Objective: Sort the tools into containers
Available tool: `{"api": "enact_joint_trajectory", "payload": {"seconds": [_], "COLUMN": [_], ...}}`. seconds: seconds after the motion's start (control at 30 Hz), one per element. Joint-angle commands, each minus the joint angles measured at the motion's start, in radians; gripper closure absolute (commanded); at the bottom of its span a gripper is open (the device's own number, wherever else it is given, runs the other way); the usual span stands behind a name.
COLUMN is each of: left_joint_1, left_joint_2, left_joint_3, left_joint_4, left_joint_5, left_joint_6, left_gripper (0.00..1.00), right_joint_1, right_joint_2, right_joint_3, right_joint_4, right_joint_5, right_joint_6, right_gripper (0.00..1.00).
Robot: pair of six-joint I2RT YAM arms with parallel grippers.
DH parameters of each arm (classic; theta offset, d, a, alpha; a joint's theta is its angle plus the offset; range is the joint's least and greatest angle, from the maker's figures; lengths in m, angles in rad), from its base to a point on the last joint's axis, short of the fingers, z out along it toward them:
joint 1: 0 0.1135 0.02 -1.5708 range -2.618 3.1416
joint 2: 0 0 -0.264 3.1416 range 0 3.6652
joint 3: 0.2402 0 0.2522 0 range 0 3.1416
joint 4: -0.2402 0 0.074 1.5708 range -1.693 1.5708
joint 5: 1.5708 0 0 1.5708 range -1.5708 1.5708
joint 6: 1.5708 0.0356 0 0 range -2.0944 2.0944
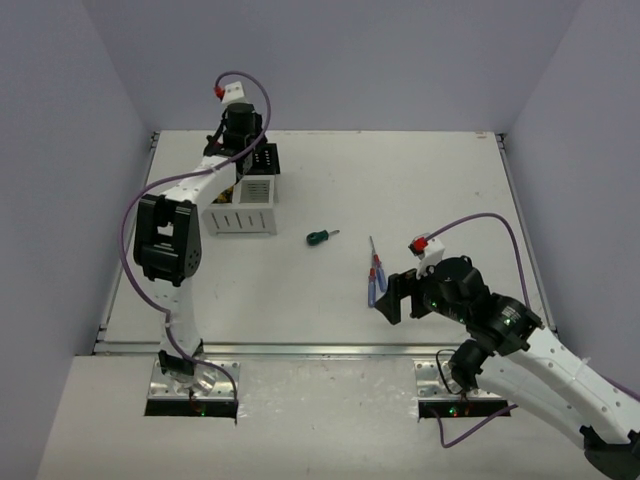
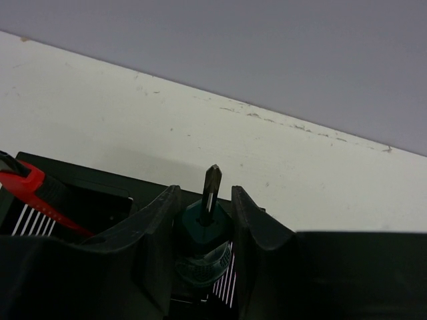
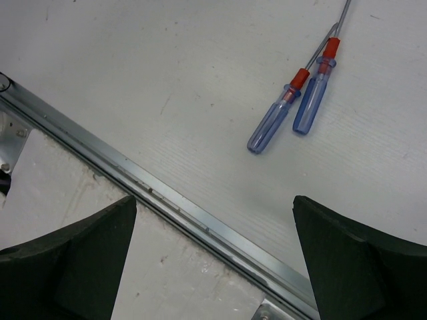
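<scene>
My left gripper (image 2: pixel 205 193) is shut on a green-handled screwdriver (image 2: pixel 203 230), whose tip points up between the fingers. It hangs over the black container (image 2: pixel 87 179), where a red-and-black cutter (image 2: pixel 33 190) stands in a compartment on the left. From above, the left gripper (image 1: pixel 248 148) is at the back left over the black container (image 1: pixel 266 160), with the white container (image 1: pixel 243 221) just in front of it. Another green screwdriver (image 1: pixel 320 237) lies mid-table. Two blue-handled screwdrivers (image 3: pixel 275 125) (image 1: pixel 375 278) lie side by side, just ahead of my open right gripper (image 3: pixel 213 200) (image 1: pixel 393 296).
A metal rail (image 3: pixel 167 200) marks the table's near edge under the right gripper. Grey walls close in the table on three sides. The left arm's elbow (image 1: pixel 165 240) hangs over the left side of the table.
</scene>
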Motion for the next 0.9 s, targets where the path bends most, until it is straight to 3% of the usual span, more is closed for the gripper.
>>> {"api": "enact_joint_trajectory", "payload": {"seconds": [0.0,0.17,0.3,0.37,0.57,0.73,0.87], "left_joint_1": [-0.005,-0.005,-0.005,-0.005,-0.030,-0.127,-0.162], "left_joint_2": [-0.003,-0.059,-0.110,-0.138,-0.331,-0.434,-0.360], "left_joint_3": [-0.019,-0.132,-0.155,-0.148,-0.144,-0.109,0.024], "left_joint_4": [0.111,0.164,0.174,0.171,0.190,0.126,-0.205], "left_joint_5": [0.024,0.004,0.026,0.051,0.134,0.175,0.227], "left_joint_6": [0.000,-0.002,0.007,0.016,0.065,0.204,0.238], "left_gripper": [0.99,0.80,0.37,0.26,0.10,0.00,0.00], "right_joint_1": [-0.001,-0.002,-0.001,-0.002,-0.001,-0.001,-0.001], "right_joint_2": [-0.007,0.008,0.001,-0.004,-0.017,-0.045,-0.053], "right_joint_3": [-0.018,-0.006,0.001,0.005,0.023,0.026,0.029], "right_joint_4": [0.058,0.054,0.051,0.048,0.029,0.025,0.016], "right_joint_5": [-0.050,-0.049,-0.050,-0.050,-0.042,-0.024,0.012], "right_joint_6": [0.002,-0.005,-0.005,-0.006,-0.011,-0.014,-0.016], "right_gripper": [0.01,0.01,0.01,0.01,0.01,0.01,0.01]}}
